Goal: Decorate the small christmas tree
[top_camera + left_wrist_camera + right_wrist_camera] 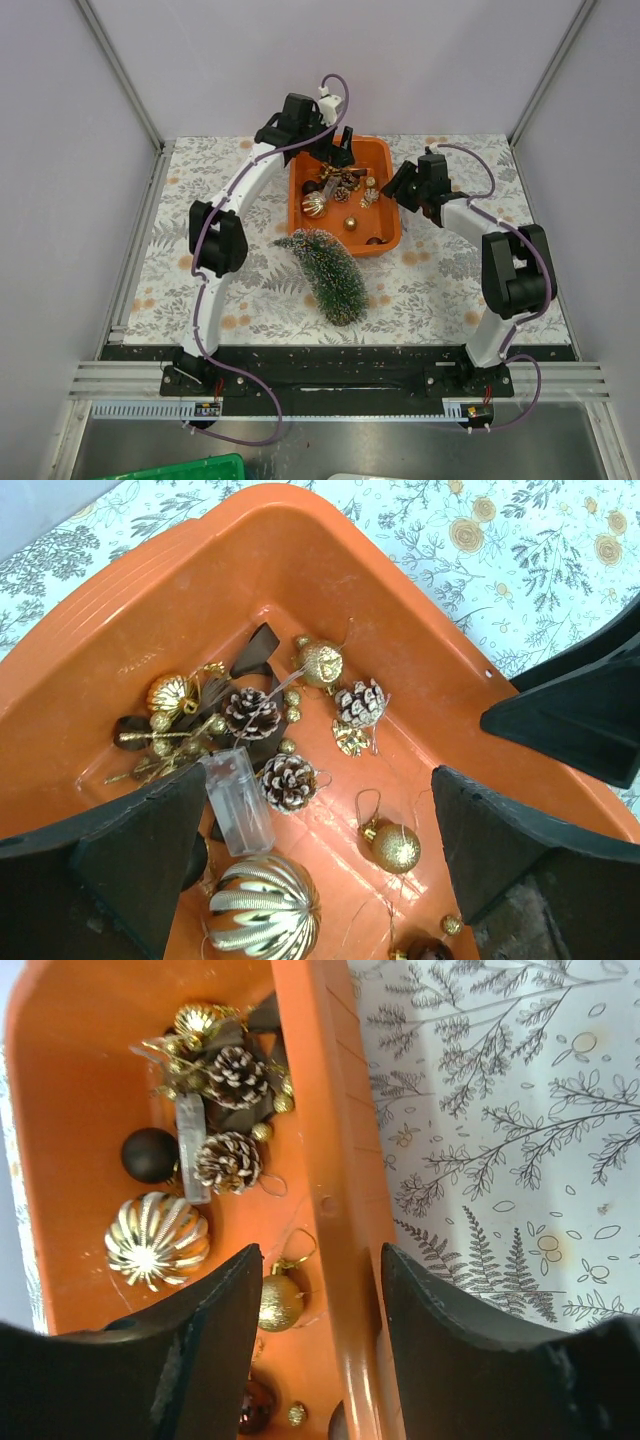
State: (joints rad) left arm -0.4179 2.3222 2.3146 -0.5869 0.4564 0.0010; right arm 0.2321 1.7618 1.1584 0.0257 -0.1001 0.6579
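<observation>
The small christmas tree lies on its side on the table in front of the orange tray, its tip near the tray's front rim. The tray holds a striped gold ball, a gold glitter ball, frosted pinecones and a clear plastic box. My left gripper hangs open and empty over the tray's far part, its jaws above the ornaments. My right gripper is half open and closing, its jaws astride the tray's right rim.
A dark ball and gold leaf sprigs also lie in the tray. Brownish flowers are printed on the patterned cloth right of the tree's wide end. Walls enclose the table at the back and both sides.
</observation>
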